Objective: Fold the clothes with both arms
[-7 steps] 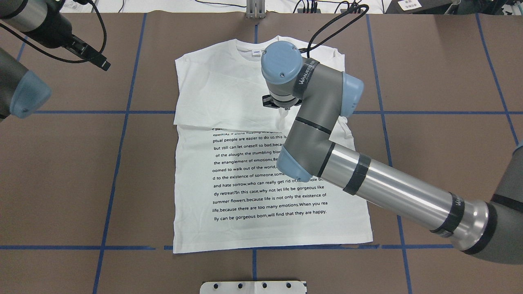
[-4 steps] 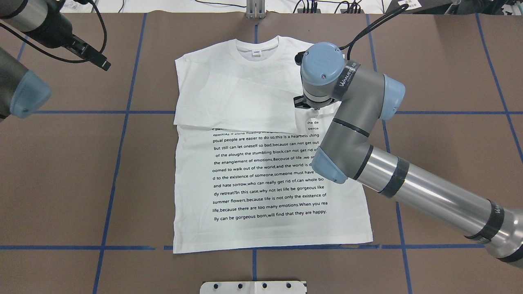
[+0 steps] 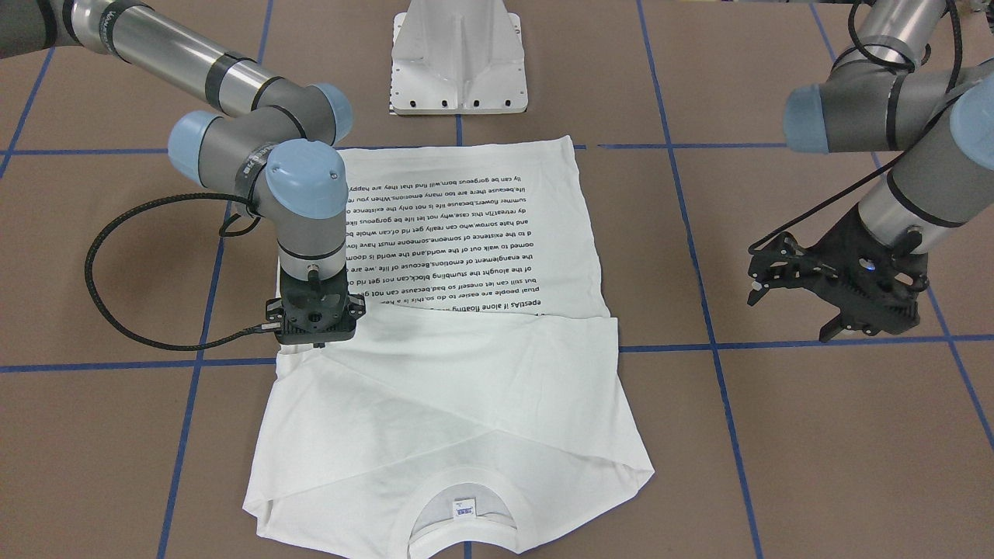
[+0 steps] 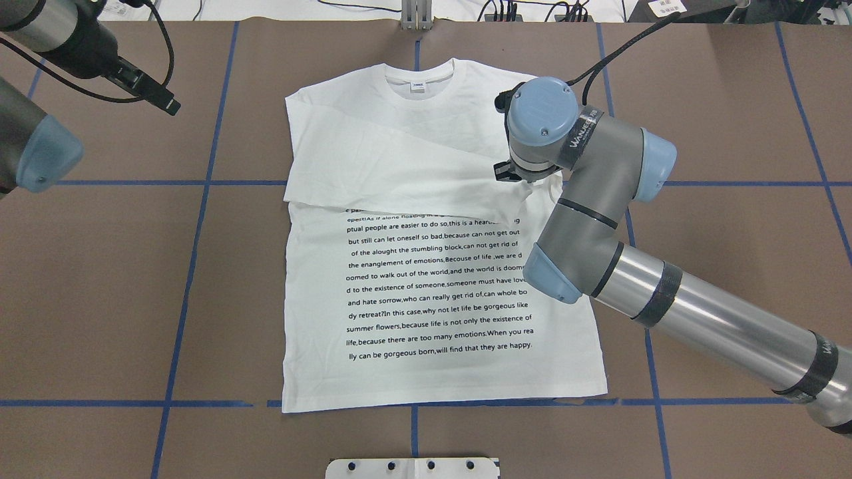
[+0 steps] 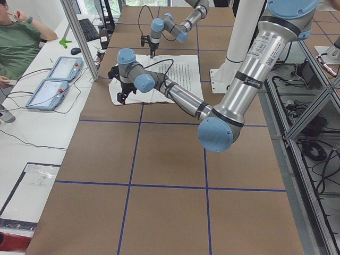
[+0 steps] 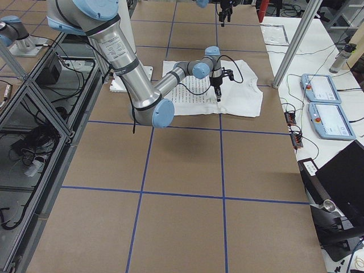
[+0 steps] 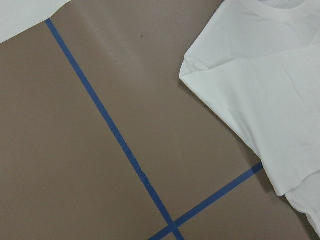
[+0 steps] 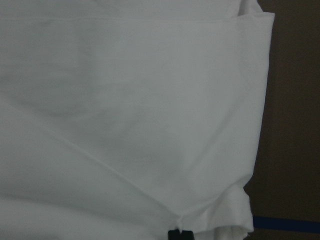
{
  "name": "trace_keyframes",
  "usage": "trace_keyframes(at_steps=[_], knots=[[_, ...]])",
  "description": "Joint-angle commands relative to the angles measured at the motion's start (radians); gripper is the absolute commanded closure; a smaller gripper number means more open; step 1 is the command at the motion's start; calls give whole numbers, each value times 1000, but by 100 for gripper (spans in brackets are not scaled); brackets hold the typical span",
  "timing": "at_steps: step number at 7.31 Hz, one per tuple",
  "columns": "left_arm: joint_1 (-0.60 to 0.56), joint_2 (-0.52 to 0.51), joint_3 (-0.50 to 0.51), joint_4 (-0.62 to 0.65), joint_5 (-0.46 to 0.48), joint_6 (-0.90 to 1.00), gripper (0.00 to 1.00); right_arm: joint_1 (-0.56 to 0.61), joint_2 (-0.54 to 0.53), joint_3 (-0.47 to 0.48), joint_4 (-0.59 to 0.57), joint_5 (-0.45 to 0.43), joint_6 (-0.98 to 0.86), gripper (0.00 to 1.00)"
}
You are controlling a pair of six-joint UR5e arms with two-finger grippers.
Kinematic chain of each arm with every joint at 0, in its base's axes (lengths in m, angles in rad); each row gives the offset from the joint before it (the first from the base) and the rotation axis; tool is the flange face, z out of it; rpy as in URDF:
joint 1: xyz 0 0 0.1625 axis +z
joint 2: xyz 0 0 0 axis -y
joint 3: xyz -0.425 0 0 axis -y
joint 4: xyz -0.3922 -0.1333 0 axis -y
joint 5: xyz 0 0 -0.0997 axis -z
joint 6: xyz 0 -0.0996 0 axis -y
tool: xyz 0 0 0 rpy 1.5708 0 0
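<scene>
The right gripper [image 3: 314, 326] points straight down, its fingertips [image 8: 180, 234] pinched tight on a puckered bit of the white T-shirt [image 4: 426, 299] at the shirt's right edge, just below the shoulder. A sleeve lies folded across the chest, above the printed lines. The shirt lies flat on the brown table [image 4: 100, 299], collar far, hem near the white pedestal base [image 4: 413, 468]. The left gripper [image 3: 790, 309] hangs spread wide above bare table, well left of the shirt.

Brown table [image 4: 100, 299] with blue tape grid [image 4: 133, 182]
</scene>
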Motion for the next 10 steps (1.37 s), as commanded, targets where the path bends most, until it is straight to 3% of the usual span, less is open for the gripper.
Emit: trace_keyframes(at_steps=[1, 2, 3, 6, 8, 10], knots=[[0, -1, -1, 0, 0, -3, 0, 13, 10, -2, 9, 5, -39, 1], [2, -1, -9, 0, -2, -46, 0, 27, 15, 2, 9, 46, -38, 0], [5, -1, -35, 0, 0, -148, 0, 40, 12, 30, 12, 142, -26, 0], [67, 158, -287, -5, 12, -401, 0, 6, -245, 395, 10, 181, 130, 0], [176, 284, -423, -126, 35, -626, 0, -77, -389, 560, 27, 166, 244, 0], [350, 379, -440, -347, 173, -872, 0, -204, -545, 582, 310, 49, 397, 0]])
